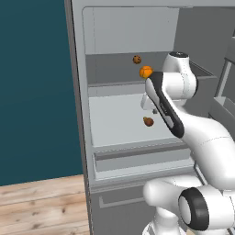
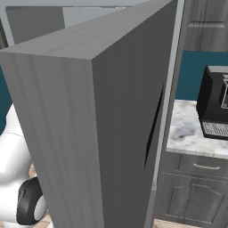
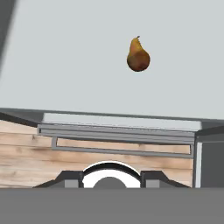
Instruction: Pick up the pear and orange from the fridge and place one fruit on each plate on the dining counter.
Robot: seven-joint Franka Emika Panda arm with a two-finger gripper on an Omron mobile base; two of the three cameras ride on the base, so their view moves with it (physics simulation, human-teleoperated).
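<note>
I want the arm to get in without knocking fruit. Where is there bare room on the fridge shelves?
The pale lower shelf is bare left of the small brownish pear, out to the left wall. The upper shelf is tighter: the bright orange sphere and a small dark speckled ball sit near the white arm.

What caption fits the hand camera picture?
A brownish pear lies alone on the pale fridge shelf, ahead of the hand.
</note>
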